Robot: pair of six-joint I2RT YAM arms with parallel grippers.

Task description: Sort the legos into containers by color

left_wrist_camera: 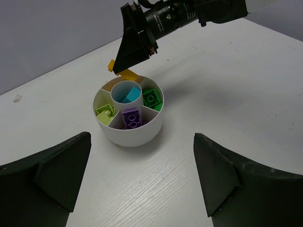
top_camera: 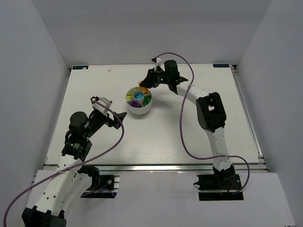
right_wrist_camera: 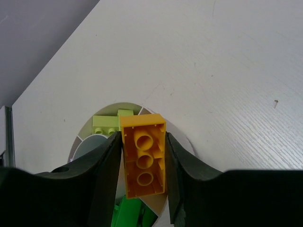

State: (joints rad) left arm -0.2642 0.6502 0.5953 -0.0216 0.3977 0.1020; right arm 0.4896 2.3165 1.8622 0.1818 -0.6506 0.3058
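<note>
Orange brick (right_wrist_camera: 143,158) is clamped by its long sides in your right hand (right_wrist_camera: 143,138), hollow underside toward the wrist camera, just above the far wedge of the white dish (left_wrist_camera: 142,135). I judge this the release spot, since purple brick (left_wrist_camera: 131,117), lime brick (left_wrist_camera: 105,113), green brick (left_wrist_camera: 151,97) and cyan brick (left_wrist_camera: 127,94) occupy other sections. Your left hand (top_camera: 121,116) hangs wide open and empty, apart from the dish, likely parked clear.
</note>
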